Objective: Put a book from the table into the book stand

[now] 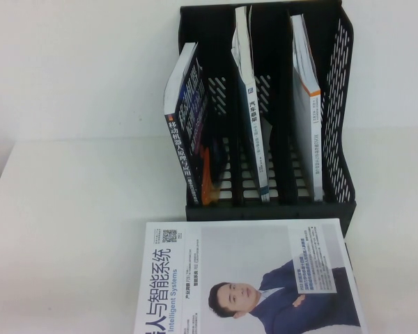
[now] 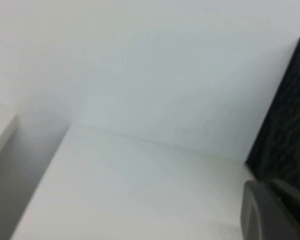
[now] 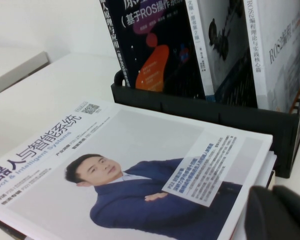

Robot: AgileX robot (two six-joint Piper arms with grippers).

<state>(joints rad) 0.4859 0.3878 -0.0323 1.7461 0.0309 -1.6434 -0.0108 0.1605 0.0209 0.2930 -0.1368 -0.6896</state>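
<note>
A large book point(image 1: 244, 278) with a man in a blue suit on its white cover lies flat on the table, just in front of the black book stand point(image 1: 265, 209). It also shows in the right wrist view point(image 3: 130, 170), resting on something thin beneath it. The stand has three slots, each holding one upright book: a dark one point(image 1: 188, 132), a blue-and-white one point(image 1: 247, 104) and a white one point(image 1: 306, 111). My right gripper point(image 3: 275, 192) is shut and empty, beside the flat book's near corner. My left gripper point(image 2: 270, 187) is shut and empty, well in front of the stand. Neither gripper shows in the high view.
The white table point(image 1: 76, 229) stretches to the left of the stand and the book. A white wall point(image 1: 76, 62) rises behind the stand. The table's left edge point(image 2: 35, 185) shows in the left wrist view, with a gap beside it.
</note>
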